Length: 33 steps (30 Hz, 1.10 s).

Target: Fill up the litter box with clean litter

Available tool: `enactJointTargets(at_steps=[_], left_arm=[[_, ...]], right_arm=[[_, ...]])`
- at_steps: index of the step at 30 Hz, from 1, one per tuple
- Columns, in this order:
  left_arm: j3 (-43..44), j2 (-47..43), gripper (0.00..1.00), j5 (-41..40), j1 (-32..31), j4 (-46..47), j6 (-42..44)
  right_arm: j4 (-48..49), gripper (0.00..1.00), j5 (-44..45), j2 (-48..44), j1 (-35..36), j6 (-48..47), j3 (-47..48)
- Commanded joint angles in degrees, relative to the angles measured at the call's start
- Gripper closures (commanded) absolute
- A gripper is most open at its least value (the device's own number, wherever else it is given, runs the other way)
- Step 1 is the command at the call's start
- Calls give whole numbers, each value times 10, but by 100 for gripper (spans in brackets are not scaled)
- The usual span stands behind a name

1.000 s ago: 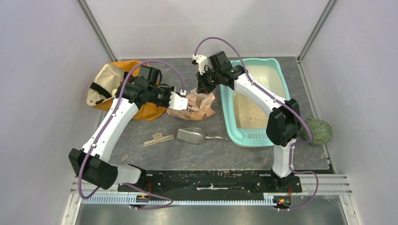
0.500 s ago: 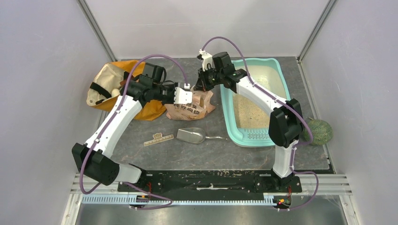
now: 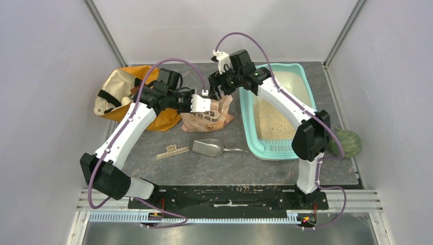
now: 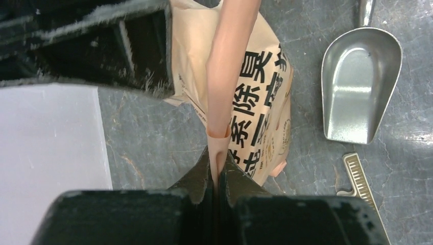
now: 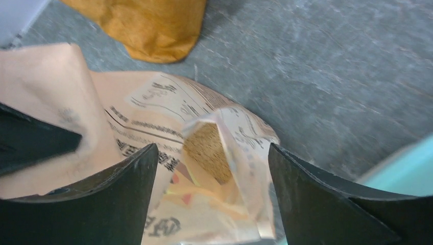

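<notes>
The left gripper [image 4: 217, 171] is clamped tight on the thin top edge of the pink pouch [image 4: 260, 102], its two fingers pressed together on the flap. The right gripper [image 5: 213, 153] has its fingers wide apart and holds nothing. It hangs just over the open mouth of the pouch. Some clean litter [image 5: 204, 148] shows down inside the pouch, between and below the right gripper's fingers. The litter box [image 3: 246, 120] sits just beside the right gripper, on the side away from the left gripper. It lies flat on the grey table [image 3: 224, 168], and pale sandy litter covers much of its floor. The pouch stands on the table under both grippers, close to the box but not touching it. A metal scoop [image 4: 360, 87] lies near the pouch, a little way off from the left gripper, with its hollow side up. A small ruler [image 3: 172, 151] lies next to the scoop. An orange bag [image 3: 117, 97] sits behind the left gripper, under that arm. A green ball [image 3: 349, 143] rests far off, past the other side of the box.
</notes>
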Motion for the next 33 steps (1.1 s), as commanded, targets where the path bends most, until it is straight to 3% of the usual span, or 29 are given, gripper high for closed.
enactJointTargets(at_steps=[1,6,10,14,18,22,23,25,27,33], left_arm=[[-2,-21,98,8,-4,22,13],[-5,-26,98,14,-4,22,19],[-10,-32,98,11,-5,22,30],[-9,-33,98,7,-5,22,35],[-13,-34,98,6,-5,22,41],[-22,-38,98,0,-6,35,39],[-25,-39,98,-3,-6,43,33],[-29,-43,98,-5,-8,60,21],[-29,-46,98,0,-8,69,17],[-12,-39,98,-8,-11,114,-12]], right_arm=[[-102,11,66,-48,2,-61,36],[-169,6,154,-21,2,-84,72],[-230,6,164,16,3,-90,109],[-310,16,140,48,3,-109,141],[-342,33,117,75,1,-105,166],[-399,62,78,124,2,-67,242],[-400,74,70,128,1,-57,252],[-375,98,60,118,-1,-31,253],[-310,100,41,87,-9,23,226],[29,100,-65,-65,-20,167,4]])
